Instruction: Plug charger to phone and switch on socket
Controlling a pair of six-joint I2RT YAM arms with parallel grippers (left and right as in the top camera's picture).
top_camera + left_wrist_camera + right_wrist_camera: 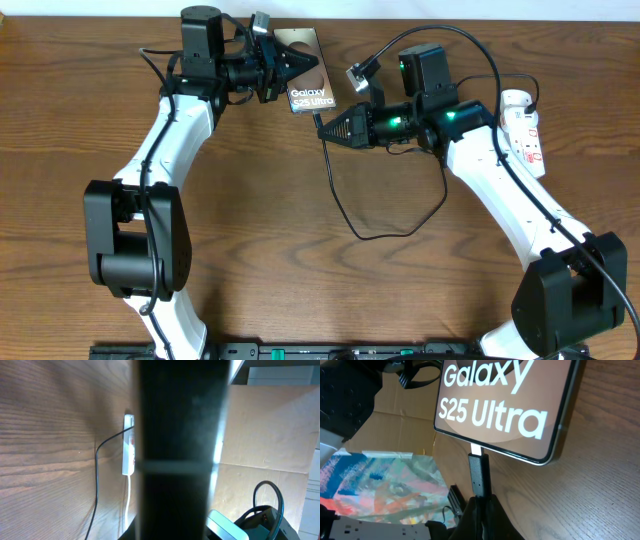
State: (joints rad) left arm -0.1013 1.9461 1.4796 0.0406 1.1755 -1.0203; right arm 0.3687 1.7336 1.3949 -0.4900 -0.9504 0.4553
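You are viewing the phone (310,92) near the far edge of the table (300,290), just left of centre, with its dark-brown lettered face pointing up. The left gripper (288,62) is grasping the phone at its left side. In the left wrist view a dark slab is filling the middle of the picture. The phone is lifted off the wood.

In the right wrist view, the silvery end of the charger (479,474) is touching the phone's lower edge, below the "Galaxy S25 Ultra" lettering. How far it is seated cannot be told. The right gripper (480,510) is clenching the black plug body from behind.

In the overhead view, the cable (380,236) is trailing from the right gripper in a loop across the wood. The socket (524,125) is lying at the table's right side beside the right arm, well apart from the phone.
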